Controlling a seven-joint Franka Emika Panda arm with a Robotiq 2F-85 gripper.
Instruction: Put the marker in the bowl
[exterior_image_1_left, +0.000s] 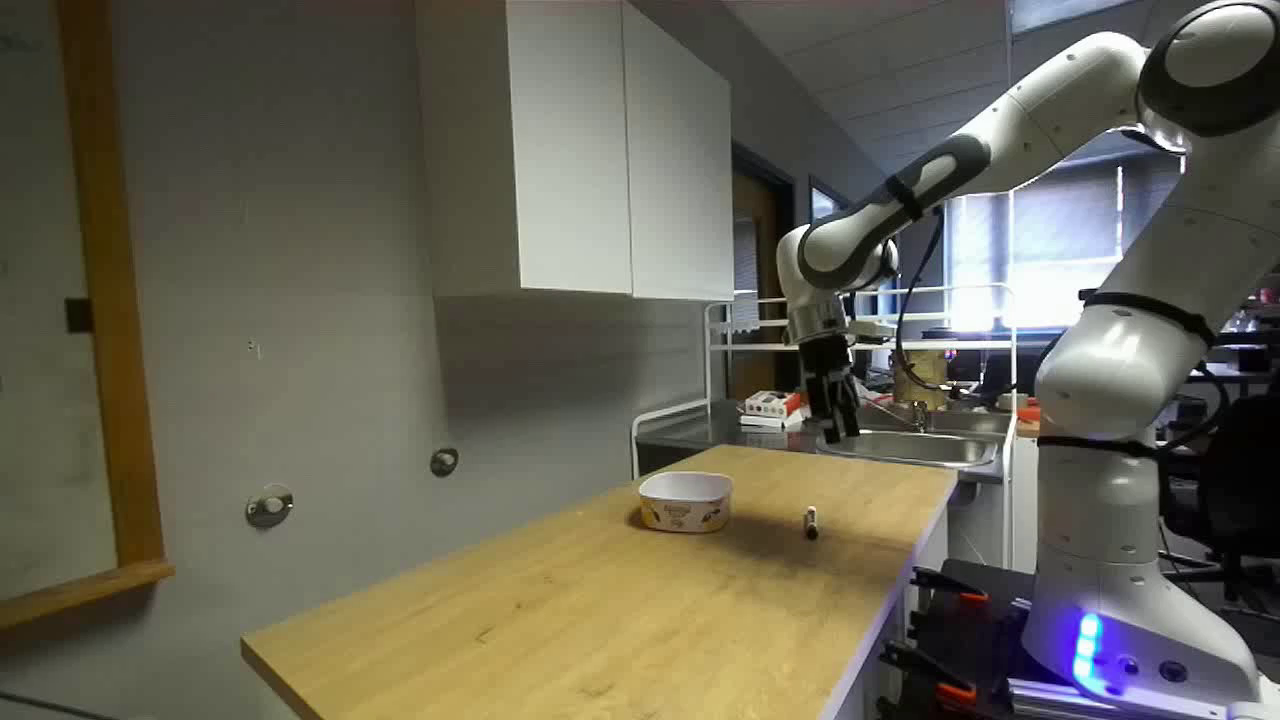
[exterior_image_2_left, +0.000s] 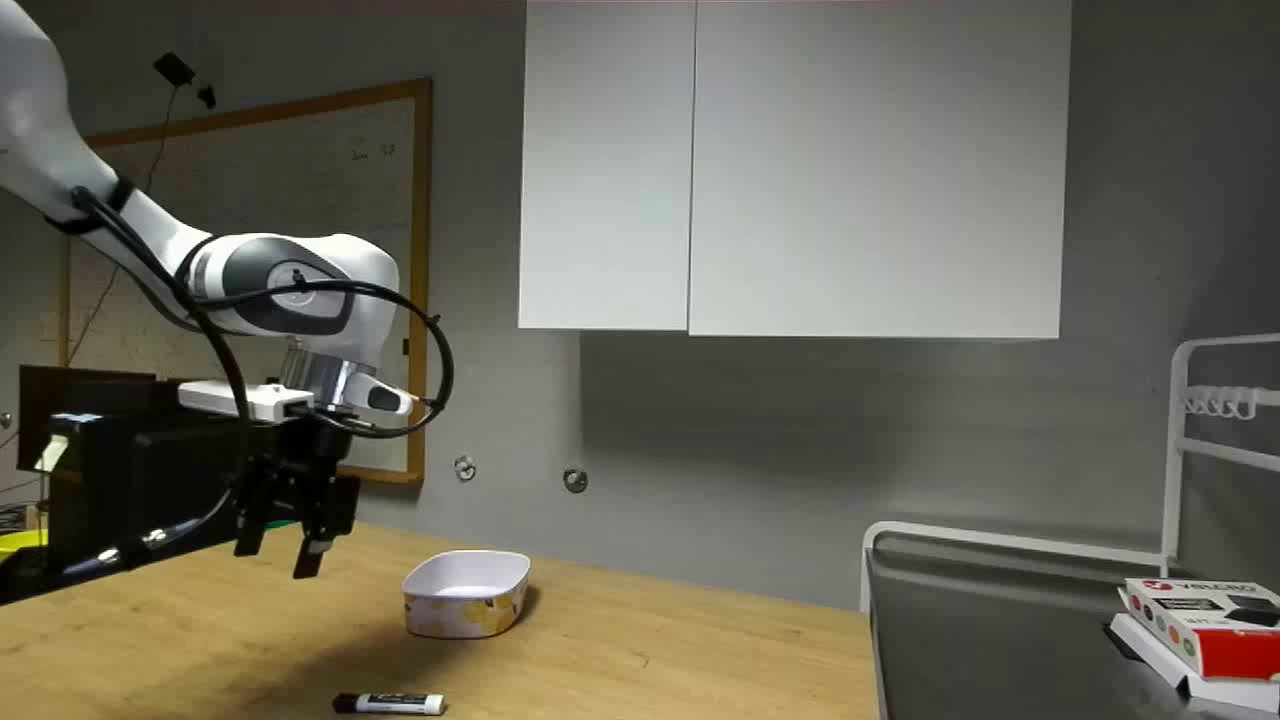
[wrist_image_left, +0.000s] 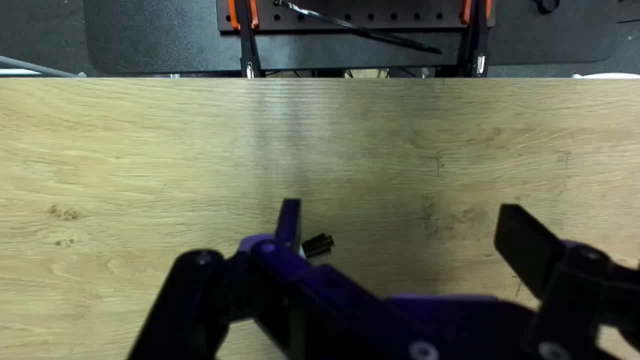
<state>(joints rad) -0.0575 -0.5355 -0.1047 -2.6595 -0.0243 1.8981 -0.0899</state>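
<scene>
The marker lies on its side on the wooden table. It is white with a black cap in both exterior views. In the wrist view the marker's black cap shows beside the left finger; the rest is hidden behind the gripper. The bowl is a small white container with a fruit pattern, upright on the table near the marker in both exterior views. It is out of the wrist view. My gripper is open and empty, held above the table in all views.
A white wall cabinet hangs above the table's far side. A dark counter with boxes and a sink adjoin the table's end. Black and orange clamps sit at the table edge by the robot base.
</scene>
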